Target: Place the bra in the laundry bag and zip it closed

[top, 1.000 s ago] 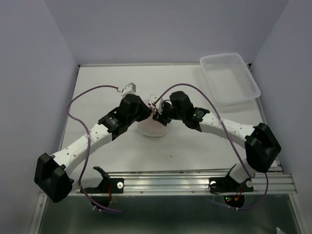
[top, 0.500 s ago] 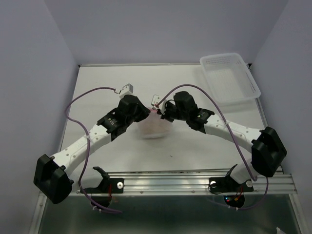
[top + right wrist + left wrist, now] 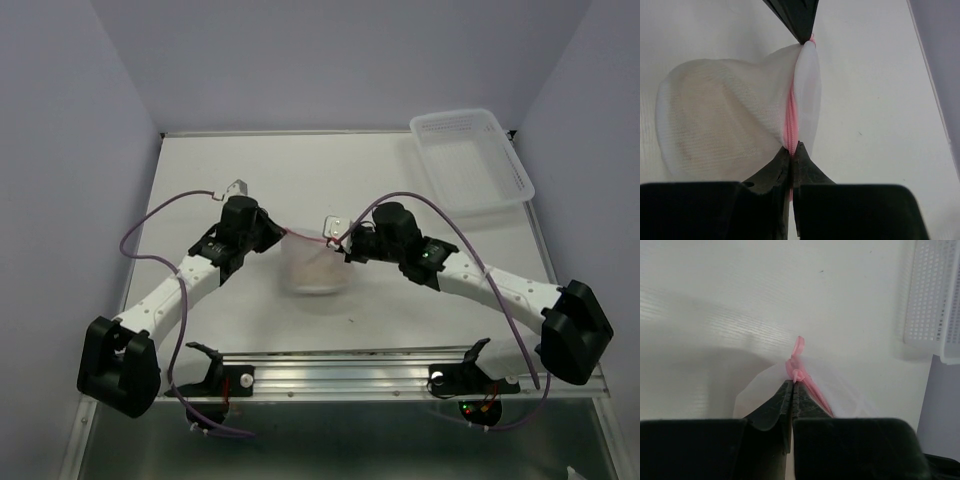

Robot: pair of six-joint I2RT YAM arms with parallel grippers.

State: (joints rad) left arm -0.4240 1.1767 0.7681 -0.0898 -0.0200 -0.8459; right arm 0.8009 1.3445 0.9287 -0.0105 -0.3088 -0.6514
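top external, looking down: see the laundry bag (image 3: pixel 314 265) held up over the white table (image 3: pixel 400 190), about midway between the two arms. find the left hand (image 3: pixel 274 233) at the bag's upper left edge and the right hand (image 3: pixel 347 245) at its upper right edge, with the pink zipper (image 3: pixel 305 237) drawn in a line between them. note a clear plastic basket (image 3: pixel 470 160) well apart at the far right corner. from the left wrist, see black fingers (image 3: pixel 772 407) pressed together, clamped on the laundry bag at one end of the pink zipper, white mesh spreading beyond. from the right wrist, see that hand pinched tight on the bag at the near end of the zipper, and the left hand's black tips gripping the far end. appears zipped along the visible run between. make out the bra (image 3: pixel 697 117) only as a faint beige cast through the mesh, inside the bag.
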